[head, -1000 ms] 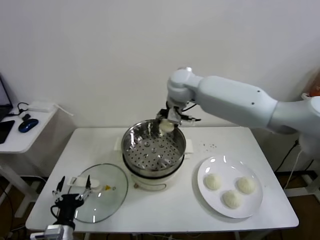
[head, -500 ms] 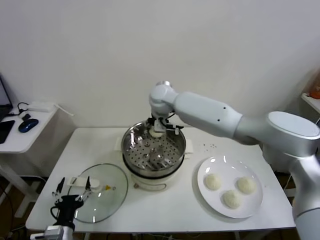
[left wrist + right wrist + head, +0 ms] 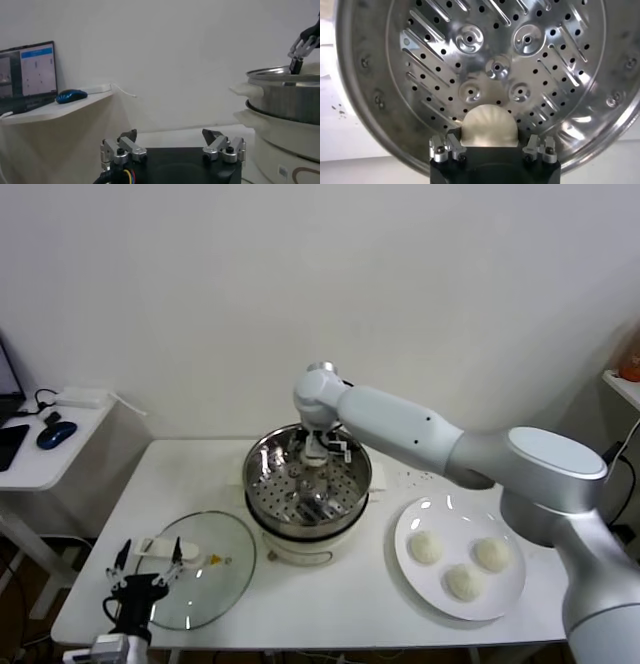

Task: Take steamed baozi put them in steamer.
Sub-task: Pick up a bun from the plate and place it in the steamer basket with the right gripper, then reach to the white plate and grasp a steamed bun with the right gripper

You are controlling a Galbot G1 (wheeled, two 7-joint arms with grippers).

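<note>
Three baozi (image 3: 462, 562) on plate (image 3: 415, 520), one baozi (image 3: 488, 126) held between right gripper (image 3: 492, 148) jaws, steamer (image 3: 262, 464)

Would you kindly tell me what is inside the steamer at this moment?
One steamed baozi is low inside the steamer, still held between the right gripper fingers. The gripper body covers the bun's near edge, so contact there cannot be seen.

Steamer (image 3: 262, 484): shiny silver steel, floor dotted with dark holes and pressed ribs; base white. Baozi (image 3: 488, 126): off-white, faint pleats. Three pale baozi (image 3: 462, 563) on a white plate (image 3: 412, 582), near right. Glass lid (image 3: 225, 579): clear, white handle. Table (image 3: 330, 599): white. Right arm: white and silver.
</note>
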